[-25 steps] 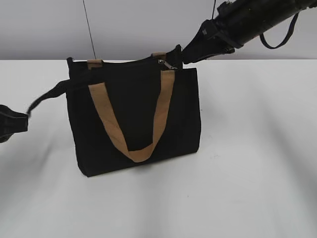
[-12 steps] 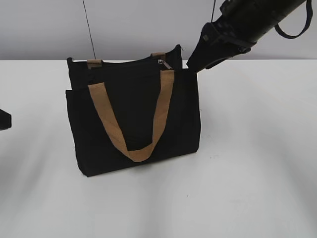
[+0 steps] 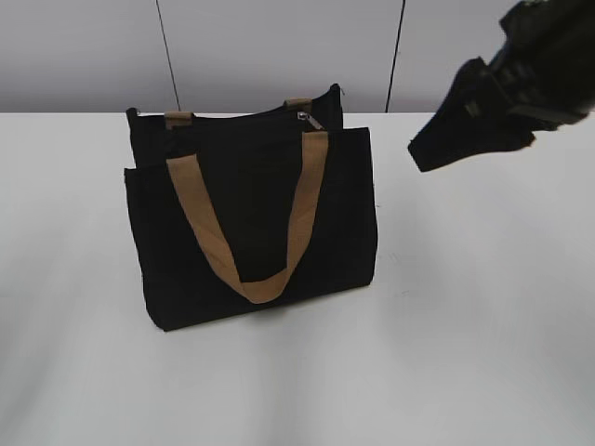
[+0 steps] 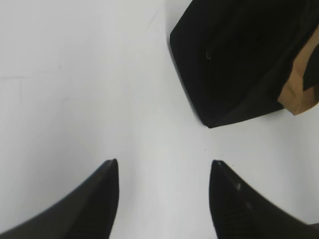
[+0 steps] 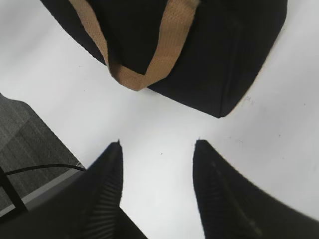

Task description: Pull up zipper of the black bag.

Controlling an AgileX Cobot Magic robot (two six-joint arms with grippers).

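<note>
The black bag (image 3: pixel 251 214) stands upright on the white table, its tan handle hanging down the front. The small silver zipper pull (image 3: pixel 310 118) sits at the right end of the bag's top edge. My right gripper (image 3: pixel 428 153) hangs in the air to the right of the bag, apart from it; in the right wrist view it (image 5: pixel 157 144) is open and empty, with the bag (image 5: pixel 209 55) above it. My left gripper (image 4: pixel 164 164) is open and empty over bare table, and a corner of the bag (image 4: pixel 239 59) shows at upper right. The left arm is out of the exterior view.
The white table (image 3: pixel 483 325) stretches around the bag. A grey wall with two dark vertical lines stands behind. In the right wrist view the table edge, dark floor (image 5: pixel 25 134) and a black cable show at left.
My right gripper has drawn away from the bag's top right corner, moving right and down. My left gripper let go of the bag's left side and left the exterior view. The bag settled upright.
</note>
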